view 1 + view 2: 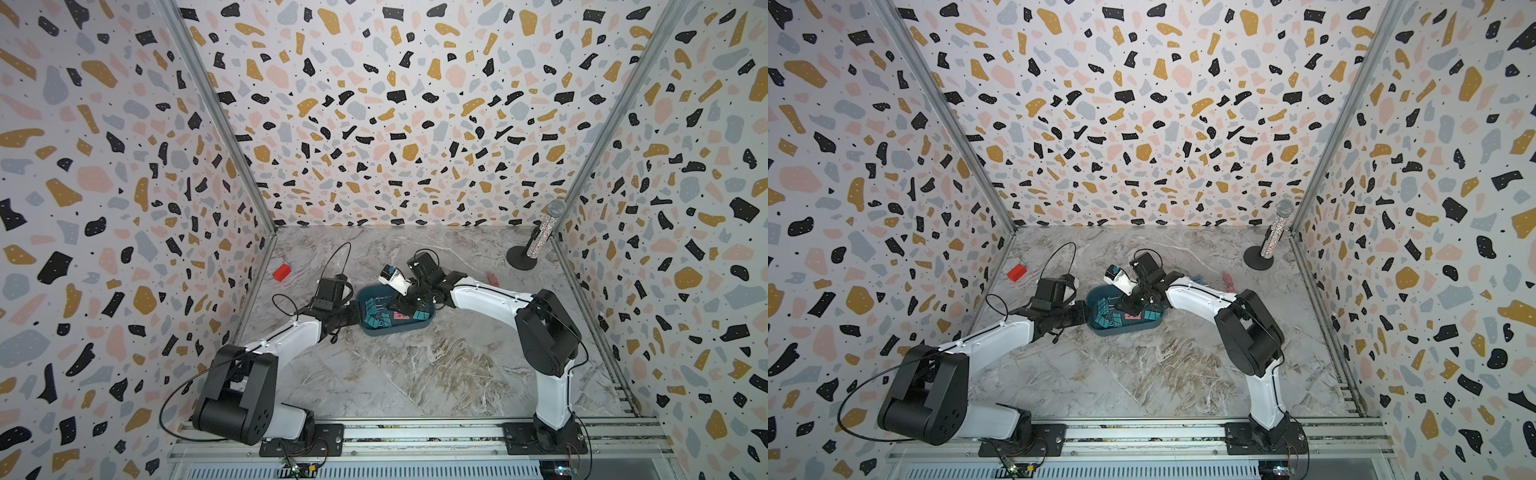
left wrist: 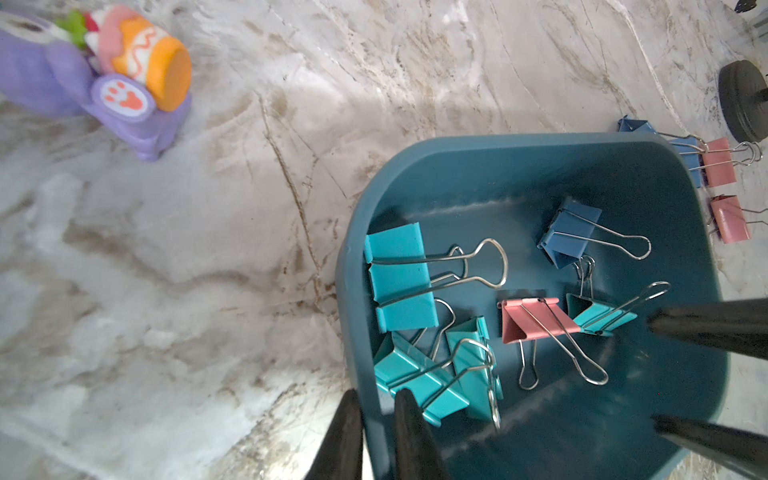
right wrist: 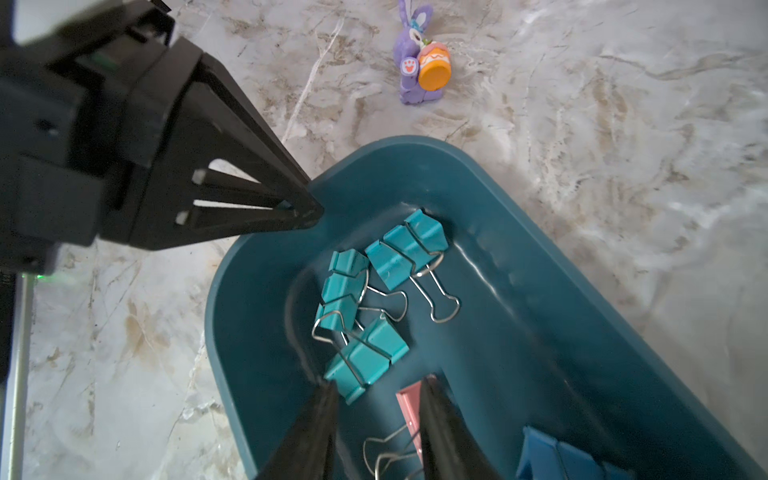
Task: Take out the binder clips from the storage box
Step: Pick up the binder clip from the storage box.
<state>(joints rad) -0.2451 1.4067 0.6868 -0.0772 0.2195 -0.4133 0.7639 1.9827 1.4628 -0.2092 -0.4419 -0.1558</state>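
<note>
Left end effector (image 2: pixel 377 395) clamps the storage box (image 2: pixel 457 143) rim. Right end effector (image 3: pixel 380 380), half-open, hangs over the pink binder clip (image 3: pixel 409 399).

Your marbled desk (image 1: pixel 415 365) carries the teal storage box (image 1: pixel 390 332), a red block (image 1: pixel 282 272), a purple bunny toy (image 3: pixel 419 66), a microphone stand (image 1: pixel 521 258), and loose binder clips (image 2: pixel 719 162) beside the box.

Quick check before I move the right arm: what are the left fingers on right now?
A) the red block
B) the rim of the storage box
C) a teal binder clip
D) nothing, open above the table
B: in the left wrist view the left gripper is shut on the wall of the storage box, one finger outside and one inside, while the binder clips lie loose in it.
</note>
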